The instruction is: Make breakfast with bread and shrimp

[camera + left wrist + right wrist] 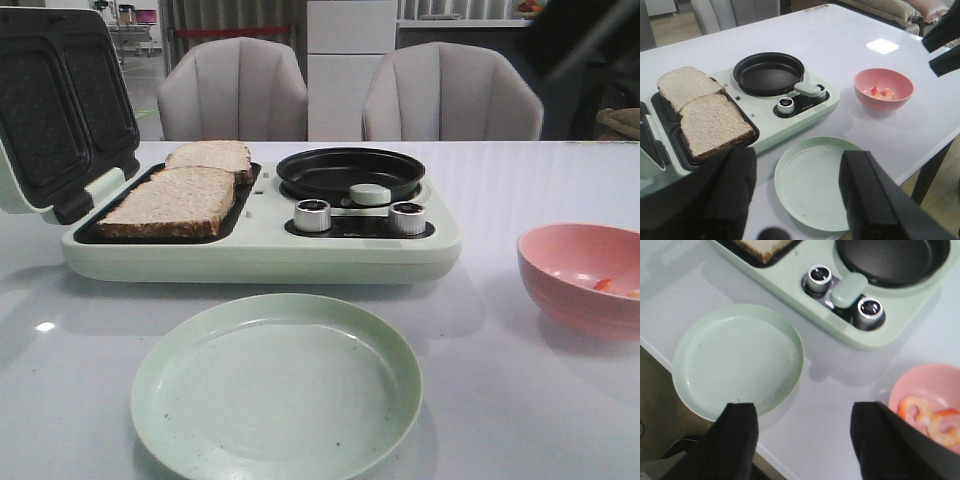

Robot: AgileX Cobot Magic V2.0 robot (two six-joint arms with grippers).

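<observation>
Two bread slices lie side by side in the left tray of a pale green sandwich maker (pixel 260 262): the near slice (pixel 175 198) (pixel 712 122) and the far slice (pixel 212 156) (pixel 686 86). The shrimp (pixel 603 284) (pixel 886 93) (pixel 935 420) lies as small curled pink-orange pieces in a pink bowl (pixel 575 300) at the right. My left gripper (pixel 800 165) is open and empty, high above the green plate (pixel 815 200). My right gripper (pixel 805 412) is open and empty, above the table's front edge between plate and bowl. Only my right gripper shows in the front view.
An empty pale green plate (pixel 275 385) sits in front of the appliance. The appliance has a black frying pan (pixel 350 172), two metal knobs (pixel 312 214) and an open lid (pixel 60 100) standing up at the left. Two grey chairs (pixel 235 90) stand behind the table.
</observation>
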